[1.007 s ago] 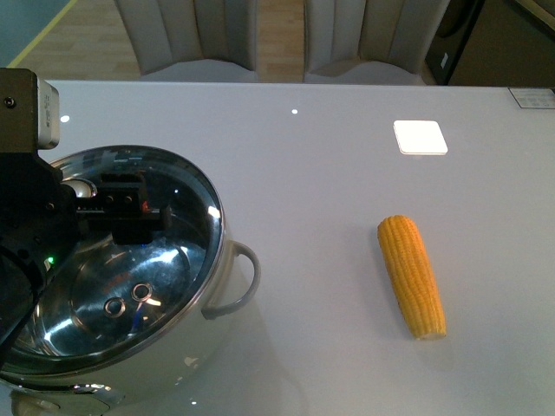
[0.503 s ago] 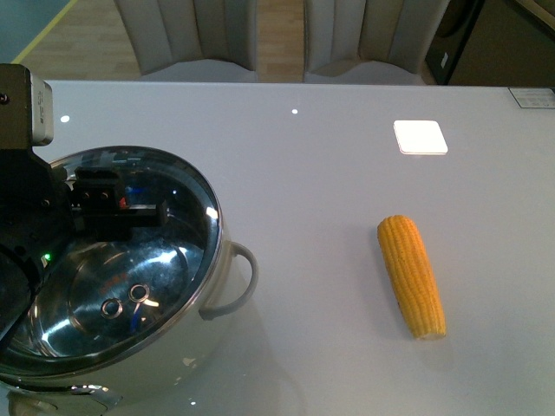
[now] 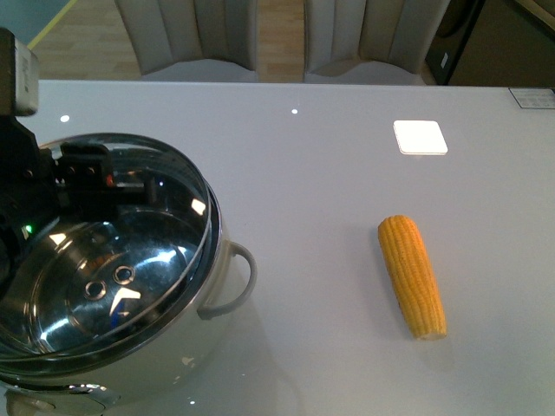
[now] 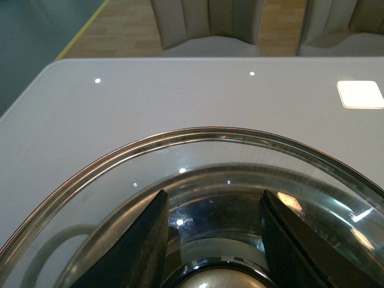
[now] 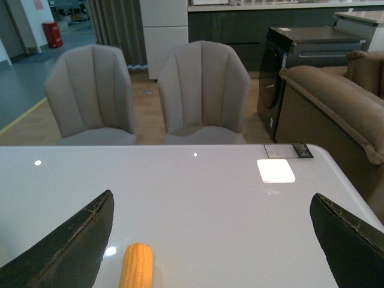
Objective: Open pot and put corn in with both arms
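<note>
The shiny steel pot [image 3: 165, 342] stands at the table's near left, with a grey loop handle [image 3: 232, 282] on its right side. My left gripper [image 4: 213, 240] is shut on the cream knob [image 4: 211, 281] of the glass lid [image 4: 198, 137]. In the front view the lid [image 3: 169, 169] hangs tilted just above the pot, its rim offset from the pot's rim. The yellow corn cob [image 3: 412, 277] lies on the table to the right of the pot. My right gripper [image 5: 210, 240] is wide open and empty above the table, with the corn's tip [image 5: 137, 265] near its left finger.
A white square patch [image 3: 421, 137] lies on the table behind the corn. Two grey chairs [image 3: 186, 35] stand at the far edge. A dark cabinet [image 5: 300, 51] and a brown sofa [image 5: 336, 102] stand beyond the table's right end.
My left gripper has lifted the lid and carried it back and to the left, so its rim has come away from the pot's rim. The corn has not moved.
</note>
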You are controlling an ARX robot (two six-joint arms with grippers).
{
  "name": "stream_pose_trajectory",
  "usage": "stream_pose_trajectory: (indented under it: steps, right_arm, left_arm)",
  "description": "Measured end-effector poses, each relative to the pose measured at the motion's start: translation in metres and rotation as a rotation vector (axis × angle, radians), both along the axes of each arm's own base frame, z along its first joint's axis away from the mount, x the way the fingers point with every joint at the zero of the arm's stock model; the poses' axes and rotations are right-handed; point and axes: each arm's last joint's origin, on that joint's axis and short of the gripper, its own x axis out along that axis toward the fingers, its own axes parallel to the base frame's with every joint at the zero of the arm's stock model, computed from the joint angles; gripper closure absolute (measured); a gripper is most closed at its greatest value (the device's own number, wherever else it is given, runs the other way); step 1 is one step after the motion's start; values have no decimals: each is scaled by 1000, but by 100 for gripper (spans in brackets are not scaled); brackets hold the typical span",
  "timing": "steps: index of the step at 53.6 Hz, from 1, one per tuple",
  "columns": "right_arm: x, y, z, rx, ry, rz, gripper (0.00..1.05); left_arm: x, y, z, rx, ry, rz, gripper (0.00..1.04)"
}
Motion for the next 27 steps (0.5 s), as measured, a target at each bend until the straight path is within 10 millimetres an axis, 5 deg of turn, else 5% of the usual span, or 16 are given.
stream_pose_trajectory:
  steps: [12,27]
  right_arm:
    - [0,0,0,0,0,0,9]
    - [0,0,0,0,0,0,9]
  left_arm:
    - [10,13,36,-36,-60,8,65]
    - [16,82,65,-17,-150,117,65]
